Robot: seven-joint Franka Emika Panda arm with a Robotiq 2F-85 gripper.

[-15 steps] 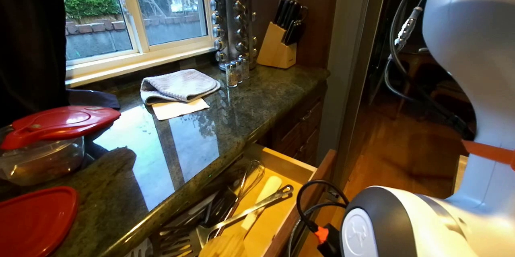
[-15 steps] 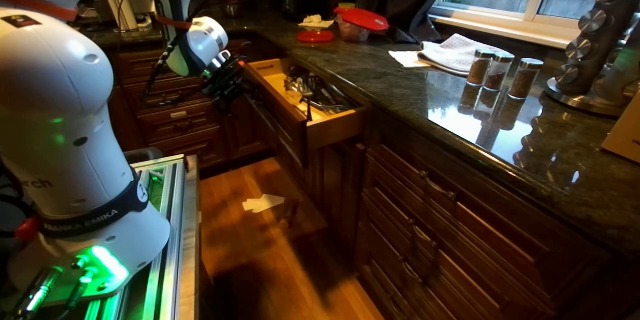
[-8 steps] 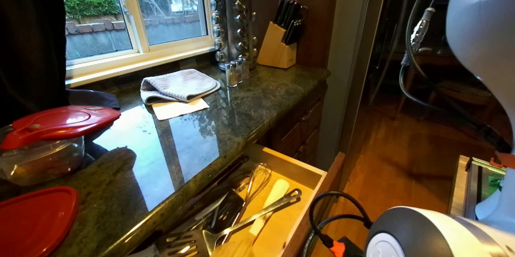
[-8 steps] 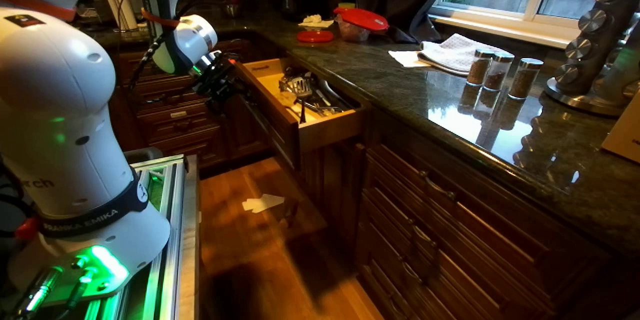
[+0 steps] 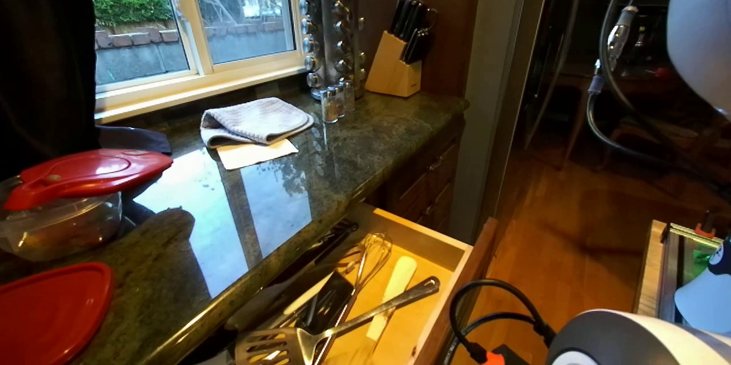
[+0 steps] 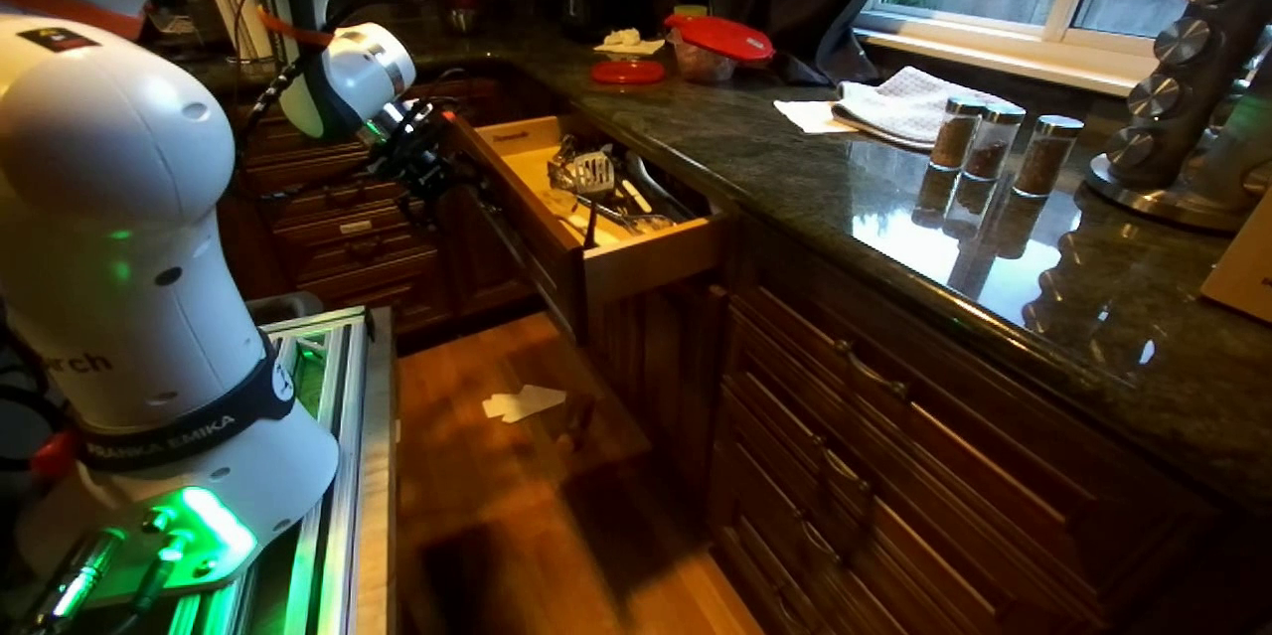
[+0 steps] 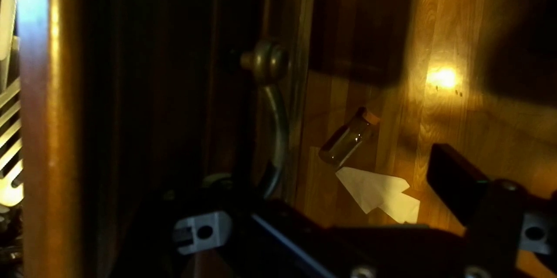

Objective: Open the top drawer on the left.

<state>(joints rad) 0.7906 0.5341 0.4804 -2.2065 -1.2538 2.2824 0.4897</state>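
The top drawer is pulled well out from under the counter and holds several utensils; it also shows in an exterior view. Its curved metal handle is on the dark front in the wrist view. My gripper is open, its fingers wide apart. The left finger is at the lower end of the handle and seems hooked behind the bar, on the drawer-front side; darkness hides the exact contact. The right finger stands free over the floor. In an exterior view the gripper is dark and close against the drawer front.
The granite counter above bears a folded towel, spice jars, a knife block and a red-lidded container. A small bottle and white paper lie on the floor. Other closed drawers stand alongside.
The drawer has slid farther out from the counter, showing more of its utensils. My arm and gripper have moved back with it, away from the counter.
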